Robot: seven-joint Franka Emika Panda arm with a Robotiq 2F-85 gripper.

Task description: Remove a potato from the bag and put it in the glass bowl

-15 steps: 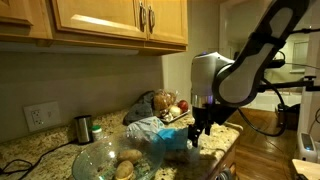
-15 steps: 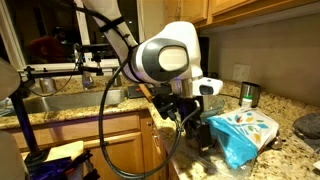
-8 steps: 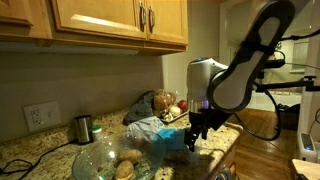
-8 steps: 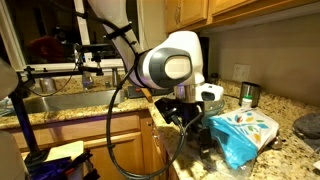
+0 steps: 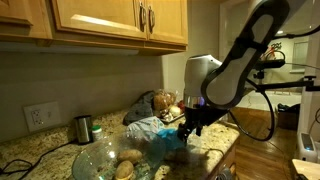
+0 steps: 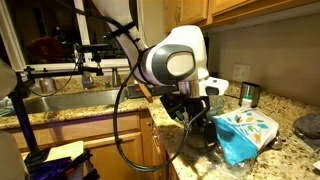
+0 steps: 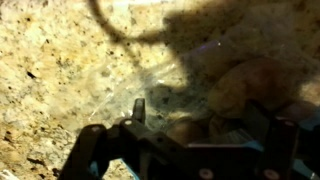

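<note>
Bag (image 5: 150, 132) touches the dim pincer (image 5: 187, 132); its spread cannot be told; glass bowl (image 5: 85, 155) partly cropped.

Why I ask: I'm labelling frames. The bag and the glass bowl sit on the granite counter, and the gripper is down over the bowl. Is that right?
Not quite. The gripper is down at the bag, not over the glass bowl, which sits beside the bag on the granite counter. An exterior view shows this.

Likely kitchen: wood cabinets (image 5: 100, 20), granite counter (image 5: 28, 152)
</note>
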